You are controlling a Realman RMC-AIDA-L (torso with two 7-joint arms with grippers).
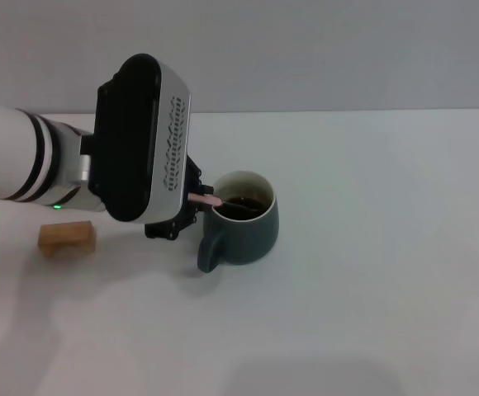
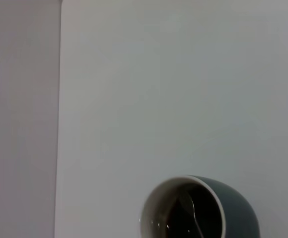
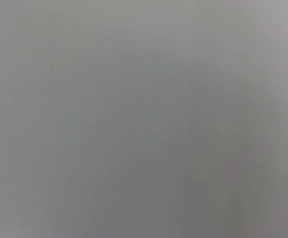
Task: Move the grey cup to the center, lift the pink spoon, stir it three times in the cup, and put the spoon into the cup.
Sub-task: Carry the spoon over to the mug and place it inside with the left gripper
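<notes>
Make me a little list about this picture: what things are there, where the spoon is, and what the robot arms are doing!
cup: dark grey ceramic mug with cream inside, brown liquid, on white table
spoon: slim pink-handled spoon, bowl end in the liquid, handle over the rim
left gripper: at the spoon handle beside the mug
right arm: not in view
other: tan wooden block left of mug

Count: 1 grey cup [image 1: 246, 221], 1 pink spoon [image 1: 208, 199], 1 wooden block [image 1: 67, 237], 1 claw [image 1: 186, 202] in view, cup and block on 1 surface [image 1: 372, 272].

head view high and frontal, left wrist close, both sharing grey cup [image 1: 244, 219]
</notes>
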